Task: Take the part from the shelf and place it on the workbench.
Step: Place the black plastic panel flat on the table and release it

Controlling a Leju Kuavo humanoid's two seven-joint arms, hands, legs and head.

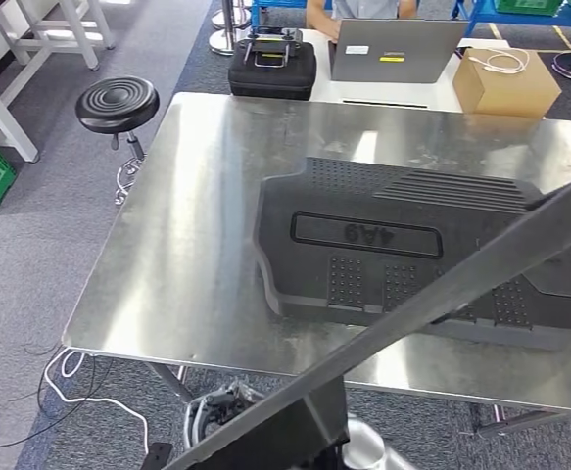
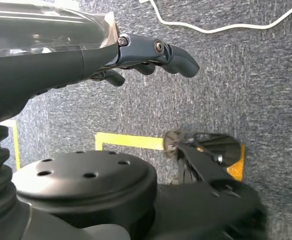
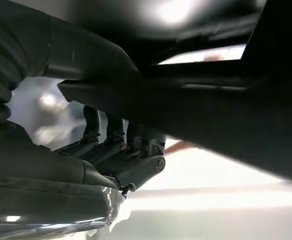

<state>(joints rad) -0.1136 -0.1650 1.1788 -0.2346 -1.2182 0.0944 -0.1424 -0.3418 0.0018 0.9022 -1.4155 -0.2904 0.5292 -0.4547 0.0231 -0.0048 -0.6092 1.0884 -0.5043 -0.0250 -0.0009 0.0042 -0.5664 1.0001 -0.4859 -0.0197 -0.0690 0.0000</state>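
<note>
On the workbench lies a part; right robot hand grips another.

From my right wrist camera I see my right hand with its dark fingers curled up around the edge of a dark, flat part, thumb against its other face. Beyond lies a bright, blurred metallic surface.

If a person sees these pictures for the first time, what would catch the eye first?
First, the big black ribbed mat lying flat on the shiny metal table, marked "4A9". Next, a long grey bar crossing diagonally in front of it. Behind the table are a black case, a laptop and a cardboard box.
</note>
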